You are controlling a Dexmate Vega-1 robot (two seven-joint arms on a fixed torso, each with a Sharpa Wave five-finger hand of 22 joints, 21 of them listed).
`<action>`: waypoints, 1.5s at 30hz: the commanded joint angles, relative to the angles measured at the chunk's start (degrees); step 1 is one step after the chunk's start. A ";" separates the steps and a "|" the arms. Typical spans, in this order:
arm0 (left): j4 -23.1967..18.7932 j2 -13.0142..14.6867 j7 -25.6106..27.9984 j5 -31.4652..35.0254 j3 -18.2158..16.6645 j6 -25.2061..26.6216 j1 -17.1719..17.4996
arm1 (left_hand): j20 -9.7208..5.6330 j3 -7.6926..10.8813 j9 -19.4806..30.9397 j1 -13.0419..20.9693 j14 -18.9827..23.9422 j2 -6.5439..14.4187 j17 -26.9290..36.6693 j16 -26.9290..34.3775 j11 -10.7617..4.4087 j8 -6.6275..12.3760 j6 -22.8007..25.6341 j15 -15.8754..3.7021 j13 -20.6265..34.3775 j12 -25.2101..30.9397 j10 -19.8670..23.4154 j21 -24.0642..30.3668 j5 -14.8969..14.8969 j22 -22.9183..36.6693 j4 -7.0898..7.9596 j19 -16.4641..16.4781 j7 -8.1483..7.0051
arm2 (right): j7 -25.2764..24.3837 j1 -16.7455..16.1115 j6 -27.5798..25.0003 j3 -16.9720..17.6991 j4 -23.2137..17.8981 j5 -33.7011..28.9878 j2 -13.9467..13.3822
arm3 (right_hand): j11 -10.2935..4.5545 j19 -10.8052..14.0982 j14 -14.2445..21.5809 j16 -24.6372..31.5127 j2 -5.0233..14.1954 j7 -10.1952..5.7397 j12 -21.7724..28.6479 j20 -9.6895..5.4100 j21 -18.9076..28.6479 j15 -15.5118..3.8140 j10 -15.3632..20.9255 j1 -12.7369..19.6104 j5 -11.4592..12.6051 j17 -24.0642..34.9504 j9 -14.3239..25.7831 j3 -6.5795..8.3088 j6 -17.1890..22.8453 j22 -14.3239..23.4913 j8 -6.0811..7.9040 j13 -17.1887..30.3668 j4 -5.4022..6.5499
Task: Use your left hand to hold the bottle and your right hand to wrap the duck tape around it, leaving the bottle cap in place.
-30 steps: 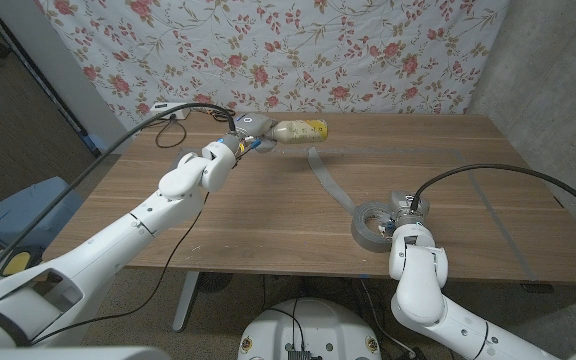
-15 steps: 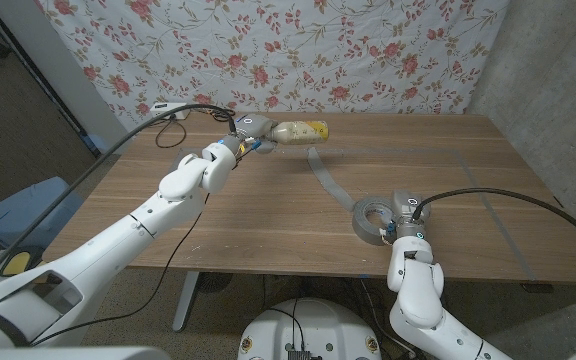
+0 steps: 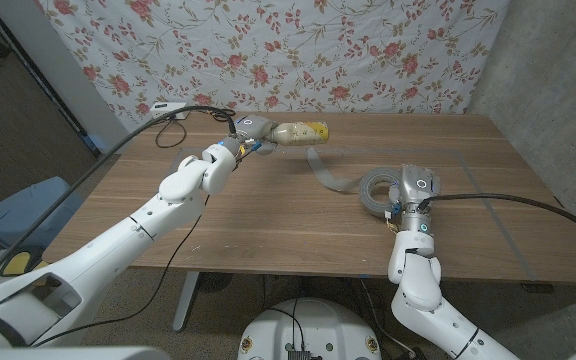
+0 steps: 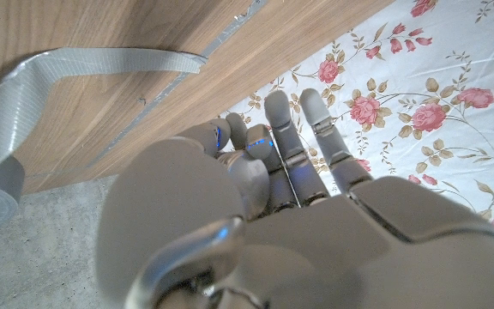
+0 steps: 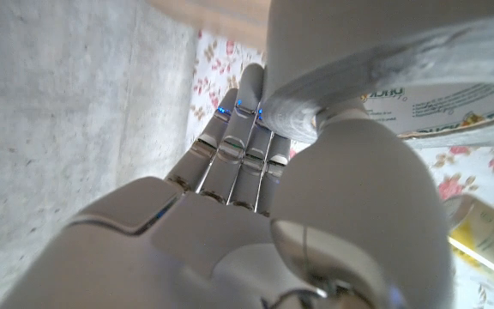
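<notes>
My left hand (image 3: 245, 129) grips a yellowish bottle (image 3: 302, 130) by its neck end and holds it level above the far side of the table (image 3: 268, 215); the cap is hidden inside the hand. A grey strip of tape (image 3: 326, 172) runs from the duck tape roll (image 3: 376, 187) toward the bottle but is not stuck to it. My right hand (image 3: 412, 192) holds that roll lifted off the wood, right of the bottle. In the right wrist view my thumb is through the roll (image 5: 384, 73), with the bottle (image 5: 487, 232) beyond. The left wrist view shows my left hand (image 4: 264, 215) and the strip (image 4: 84, 62).
A white power strip (image 3: 167, 108) with a black cable lies at the table's far left. Grey tape lines (image 3: 492, 205) mark the wood on the right. A floral cloth (image 3: 368, 50) hangs behind the table. A blue seat (image 3: 16, 216) stands at the left.
My right hand has lifted the tape roll off the table and carried it up and toward the far side, shortening the strip's span. My left hand and the bottle have stayed in place.
</notes>
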 commanded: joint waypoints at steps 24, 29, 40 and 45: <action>-0.12 -0.36 1.64 -0.46 -0.29 0.26 0.39 | -0.02 4.88 -0.33 -7.10 -0.46 6.16 -0.08 1.28 -0.25 1.12 -0.04 -2.93 0.27 0.45 0.12 1.46 -0.16 -1.04 3.55 -0.43 0.22 | -32.10 16.62 12.15 0.92 9.33 1.00 -1.58 | -7.84 -0.54 0.93 -0.93 6.57 -9.48 0.47 -4.31 1.63 -6.78 9.12 7.51 1.22 2.55 -0.45 -1.28 11.85 0.00 0.03 7.63 0.28; 0.09 -0.40 2.13 -0.86 -0.47 0.00 0.32 | -0.04 5.02 -0.36 -7.29 -0.57 6.09 -0.08 1.43 -0.23 1.23 -0.15 -2.86 0.27 0.45 0.14 1.57 -0.18 -1.21 3.54 -0.35 0.31 | -30.61 19.28 11.53 0.35 10.53 0.21 -1.74 | -7.66 -0.59 1.06 -1.04 6.47 -9.40 0.43 -4.38 1.87 -6.79 9.48 7.68 1.33 3.06 -0.58 -1.49 12.15 -0.01 -0.01 7.47 0.26; -2.12 0.14 3.44 -1.72 -1.63 -0.02 1.58 | -0.08 5.29 -0.62 -7.63 -0.56 6.10 -0.11 1.81 -0.10 1.45 -0.11 -2.85 0.27 0.46 0.16 1.88 -0.23 -1.36 3.50 -0.53 0.33 | -28.04 23.56 11.27 -0.54 14.04 0.21 -1.97 | -7.50 -0.64 1.38 -1.24 6.41 -9.05 0.50 -4.44 2.45 -6.75 9.80 7.98 1.54 4.24 -0.86 -1.95 12.42 -0.05 -0.28 7.70 0.32; -4.21 0.84 3.72 -2.37 -2.37 -0.14 2.73 | -0.06 5.45 -0.66 -7.87 -0.63 6.07 -0.11 2.03 0.08 1.69 -0.07 -2.82 0.28 0.48 0.19 2.08 -0.26 -1.43 3.50 -0.56 0.43 | -27.08 25.83 11.13 -1.44 16.07 -0.24 -1.85 | -7.50 -0.81 1.43 -1.39 6.38 -9.22 0.46 -4.51 2.68 -6.72 9.85 8.10 1.63 4.81 -0.99 -2.18 12.56 -0.07 -0.41 7.75 0.36</action>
